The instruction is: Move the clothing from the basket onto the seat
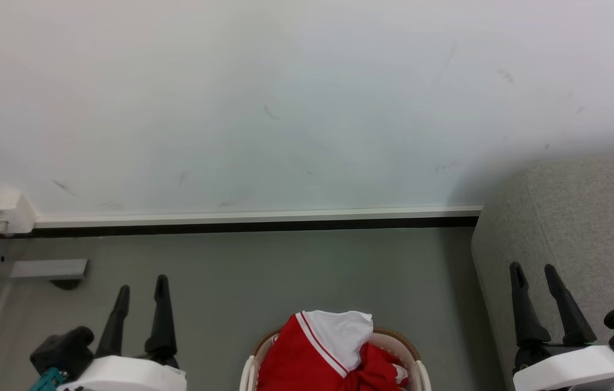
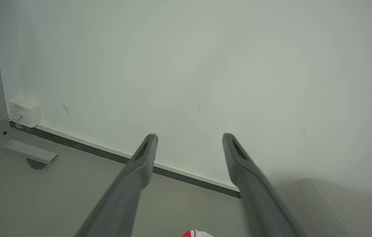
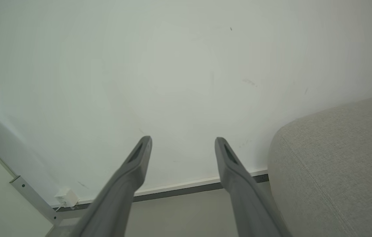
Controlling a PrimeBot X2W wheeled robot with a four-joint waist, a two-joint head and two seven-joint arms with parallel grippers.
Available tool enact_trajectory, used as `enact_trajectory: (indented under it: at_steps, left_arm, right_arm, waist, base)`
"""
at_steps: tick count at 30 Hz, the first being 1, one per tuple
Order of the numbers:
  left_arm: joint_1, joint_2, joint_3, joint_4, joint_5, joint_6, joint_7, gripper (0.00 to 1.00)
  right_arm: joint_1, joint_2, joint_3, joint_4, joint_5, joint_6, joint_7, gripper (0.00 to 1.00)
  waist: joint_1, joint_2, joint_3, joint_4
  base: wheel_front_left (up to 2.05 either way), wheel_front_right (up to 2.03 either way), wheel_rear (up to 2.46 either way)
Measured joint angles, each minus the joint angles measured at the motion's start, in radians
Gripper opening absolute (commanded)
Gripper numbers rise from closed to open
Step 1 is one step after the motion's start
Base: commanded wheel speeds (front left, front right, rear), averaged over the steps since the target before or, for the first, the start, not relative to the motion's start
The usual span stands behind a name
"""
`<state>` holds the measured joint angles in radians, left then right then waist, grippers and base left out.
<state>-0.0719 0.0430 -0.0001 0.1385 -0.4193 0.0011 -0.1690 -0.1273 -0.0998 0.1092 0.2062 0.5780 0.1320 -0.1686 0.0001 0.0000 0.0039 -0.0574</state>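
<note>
At the bottom centre of the head view the basket point(image 1: 250, 373) stands on the grey floor point(image 1: 285, 271). The clothing point(image 1: 307, 355) is heaped inside it, red with a white panel on top that rises above the rim. The seat point(image 1: 583, 217) fills the right edge of that frame, set apart from the basket by a strip of floor.

The left tool point(image 1: 143, 283) is at the lower left, fingers pointing up the frame, spread wide and holding nothing. The right tool point(image 1: 532, 267) is at the lower right, in front of the seat, also spread wide and empty.

In the left wrist view the left tool point(image 2: 189, 135) shows its two fingers well apart against the white wall point(image 2: 186, 65). A scrap of the clothing point(image 2: 196, 234) shows at the bottom edge and the seat point(image 2: 337, 204) at the lower right. In the right wrist view the right tool point(image 3: 183, 139) is likewise parted, with the seat point(image 3: 337, 164) at right.

A white box point(image 1: 5, 210) sits on the wall at the left, above a grey metal foot point(image 1: 46, 268).
</note>
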Motion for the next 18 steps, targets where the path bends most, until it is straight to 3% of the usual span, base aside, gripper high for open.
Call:
enact_trajectory:
  at_steps: [18]
  left_arm:
    - [0.01,0.001,-0.007,-0.005,0.162,0.012,-0.042,1.0]
  right_arm:
    - [-0.014,-0.008,0.031,0.03,-0.145,0.0,-0.041,1.0]
  waist:
    - [0.0,0.0,-0.007,-0.009]
  base:
    - [0.0,0.0,0.0]
